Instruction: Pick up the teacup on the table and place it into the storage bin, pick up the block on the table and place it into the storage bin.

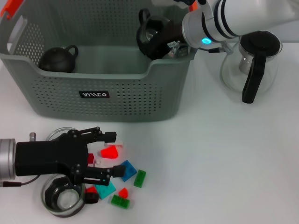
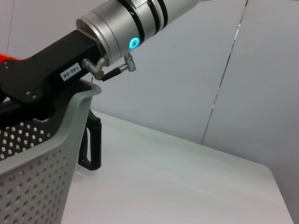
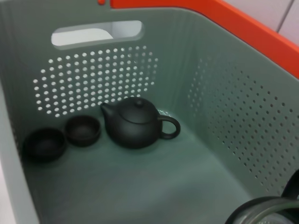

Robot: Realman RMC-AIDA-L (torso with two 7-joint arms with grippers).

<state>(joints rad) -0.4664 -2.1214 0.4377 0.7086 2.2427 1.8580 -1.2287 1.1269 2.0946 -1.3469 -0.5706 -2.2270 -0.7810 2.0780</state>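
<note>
The grey-green storage bin (image 1: 117, 100) stands at the back left. My right gripper (image 1: 169, 45) is shut on a glass teacup with a black handle (image 1: 152, 32) and holds it over the bin's right end, at rim height. The cup's rim shows in the right wrist view (image 3: 261, 210). My left gripper (image 1: 108, 154) is open at the front left, its fingers well above a red block (image 1: 110, 151) on the table. Inside the bin (image 3: 224, 107) lie a black teapot (image 3: 135, 123) and two dark teacups (image 3: 83, 130).
More blocks lie by the left gripper: blue (image 1: 127, 170), green (image 1: 140, 178), cyan (image 1: 105, 189). A glass cup (image 1: 60, 197) stands at the front left and another (image 1: 58, 135) behind the gripper. A glass carafe with a black handle (image 1: 254, 65) stands right of the bin.
</note>
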